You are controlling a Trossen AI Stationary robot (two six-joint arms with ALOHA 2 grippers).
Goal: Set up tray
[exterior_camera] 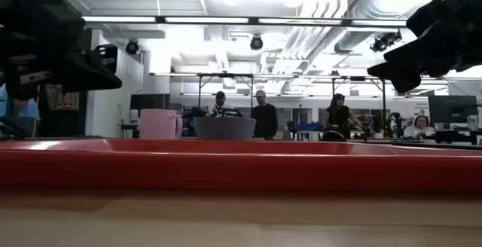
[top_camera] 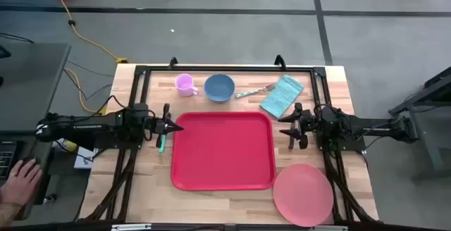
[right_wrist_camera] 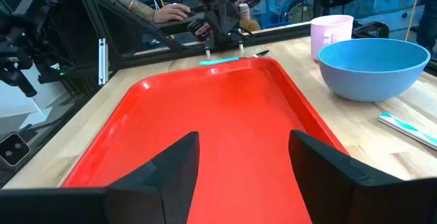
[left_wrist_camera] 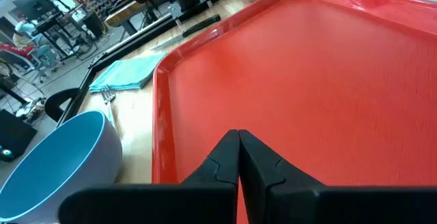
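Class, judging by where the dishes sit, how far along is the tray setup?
Barely started. The tray lies centred and bare. Nothing is in hand: the left gripper is shut and empty, the right gripper open. The cup, bowl and plate are all off the tray.

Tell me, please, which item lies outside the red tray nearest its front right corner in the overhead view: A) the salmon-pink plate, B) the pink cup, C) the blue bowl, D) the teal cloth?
A: the salmon-pink plate sits beside that corner of the tray, while the others line the far edge.
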